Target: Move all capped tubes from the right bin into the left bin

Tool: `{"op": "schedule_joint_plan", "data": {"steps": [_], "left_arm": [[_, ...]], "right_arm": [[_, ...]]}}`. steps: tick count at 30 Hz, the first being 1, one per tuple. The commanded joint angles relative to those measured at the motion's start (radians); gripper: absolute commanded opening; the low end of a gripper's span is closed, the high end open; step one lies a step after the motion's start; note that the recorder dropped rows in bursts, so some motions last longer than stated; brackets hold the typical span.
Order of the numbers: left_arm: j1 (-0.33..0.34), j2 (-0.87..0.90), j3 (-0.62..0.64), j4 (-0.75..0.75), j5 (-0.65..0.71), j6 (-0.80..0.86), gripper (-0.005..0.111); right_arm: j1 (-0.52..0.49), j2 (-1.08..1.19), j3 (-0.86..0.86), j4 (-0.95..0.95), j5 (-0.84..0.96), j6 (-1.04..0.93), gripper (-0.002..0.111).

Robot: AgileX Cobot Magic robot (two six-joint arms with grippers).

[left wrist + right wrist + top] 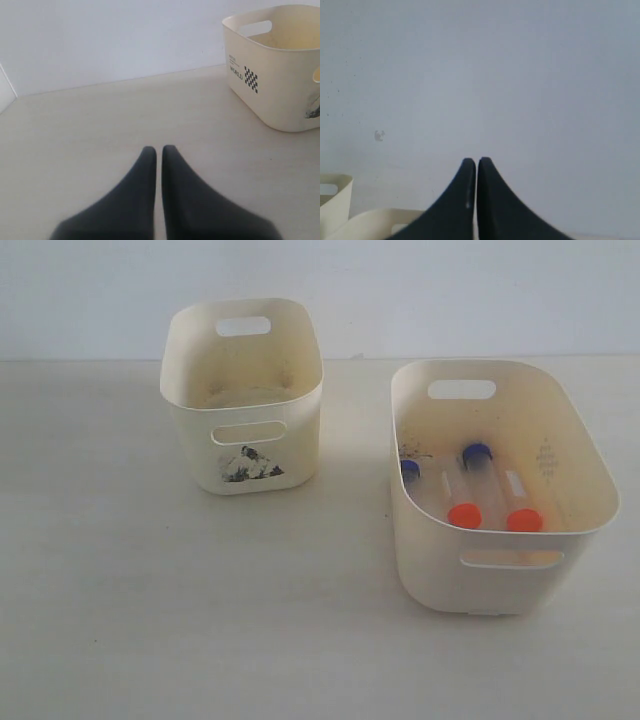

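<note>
All four tubes (485, 480) are seen lying side by side on the floor of the right bin (500, 575), blue caps toward its far wall and orange caps against its near wall. No tube is seen in the left bin (240, 455), so nothing is judged moved yet. The left gripper (156, 150) and right gripper (476, 161) are each shown with fingers pressed together, nothing held. The tubes lie almost touching, so a neighbour could be knocked or two pinched at once. A smooth round body could be squeezed out of the grip. The tall near wall could be struck on descent and the bin shoved
</note>
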Motion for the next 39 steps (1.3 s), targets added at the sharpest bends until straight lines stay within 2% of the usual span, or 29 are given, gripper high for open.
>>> {"op": "schedule_joint_plan", "data": {"steps": [1, 9, 16, 22, 29, 36, 39], "left_arm": [[0.001, -0.003, -0.004, -0.001, -0.008, -0.012, 0.004], [0.001, -0.003, -0.004, -0.001, -0.008, -0.012, 0.004], [0.001, -0.003, -0.004, -0.001, -0.008, -0.012, 0.004], [0.001, -0.003, -0.004, -0.001, -0.008, -0.012, 0.004], [0.001, -0.003, -0.004, -0.001, -0.008, -0.012, 0.004], [0.001, -0.003, -0.004, -0.001, -0.008, -0.012, 0.004], [0.001, -0.003, -0.004, -0.001, -0.008, -0.012, 0.004]], "right_arm": [[-0.002, -0.004, -0.001, -0.006, -0.034, -0.008, 0.001], [-0.002, -0.004, -0.009, -0.006, -0.056, -0.056, 0.001], [-0.002, 0.028, -0.19, -0.006, -0.048, -0.125, 0.001], [-0.002, 0.252, -0.362, -0.006, 0.216, -0.127, 0.001], [-0.002, 0.553, -0.466, 0.001, 0.455, -0.081, 0.001], [-0.002, 0.723, -0.466, 0.001, 0.354, -0.081, 0.001], [-0.002, 0.764, -0.466, 0.001, 0.238, -0.081, 0.001]]}}
